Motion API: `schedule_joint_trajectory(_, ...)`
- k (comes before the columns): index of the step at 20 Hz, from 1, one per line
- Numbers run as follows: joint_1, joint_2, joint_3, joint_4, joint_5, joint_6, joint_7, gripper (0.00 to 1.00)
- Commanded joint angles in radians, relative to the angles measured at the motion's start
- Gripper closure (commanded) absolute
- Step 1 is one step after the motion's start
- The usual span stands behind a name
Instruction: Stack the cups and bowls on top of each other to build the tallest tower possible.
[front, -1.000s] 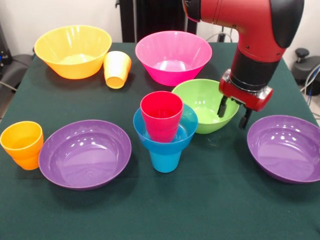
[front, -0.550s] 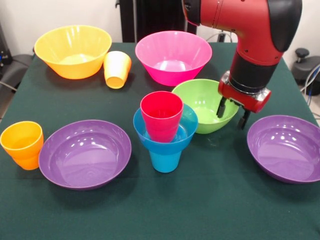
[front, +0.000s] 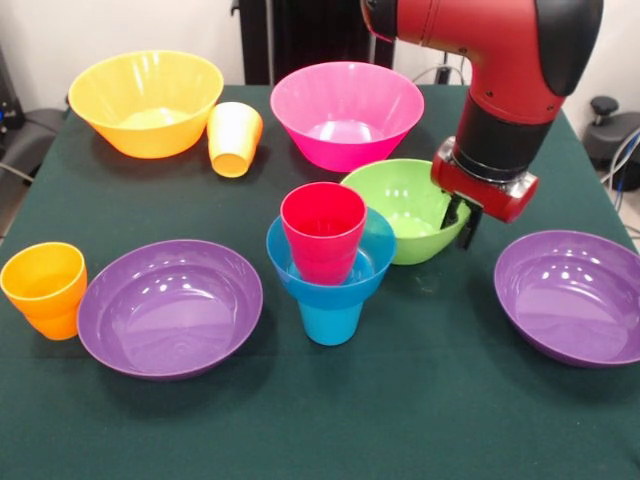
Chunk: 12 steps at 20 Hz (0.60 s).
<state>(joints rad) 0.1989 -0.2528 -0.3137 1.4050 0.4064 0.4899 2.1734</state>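
An upright blue cup (front: 330, 320) carries the small blue bowl (front: 300, 285), and the red cup (front: 322, 232) stands in that bowl. Just right of this stack, the lime green bowl (front: 395, 205) rests on the table. My gripper (front: 461, 222) is at its right rim, shut on it, with one finger inside the bowl and one outside. A yellow cup (front: 235, 138) leans against the orange-yellow bowl (front: 147, 125) at the back left. The pink bowl (front: 345, 135) sits at the back centre, and an orange cup (front: 45, 290) stands at the left edge.
Two shallow purple bowls lie at the front, one at the left (front: 170, 305) and one at the right (front: 572, 295), close to my gripper. The dark green tablecloth (front: 400, 420) stretches along the front.
The fingers have drawn together on the green bowl's right rim. The gripper has shifted slightly left, and the bowl has nudged a little left.
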Motion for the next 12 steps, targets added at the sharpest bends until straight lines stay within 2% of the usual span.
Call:
schedule_joint_trajectory(1,0.015,0.036,0.072,-0.021,-0.032,0.033,0.115,1.00)
schedule_joint_trajectory(4,0.026,0.045,0.048,-0.038,-0.027,0.051,0.136,1.00)
schedule_joint_trajectory(7,0.066,0.071,-0.028,-0.098,-0.016,0.144,0.209,1.00)
schedule_joint_trajectory(12,0.103,0.103,-0.085,-0.168,0.009,0.227,0.272,1.00)
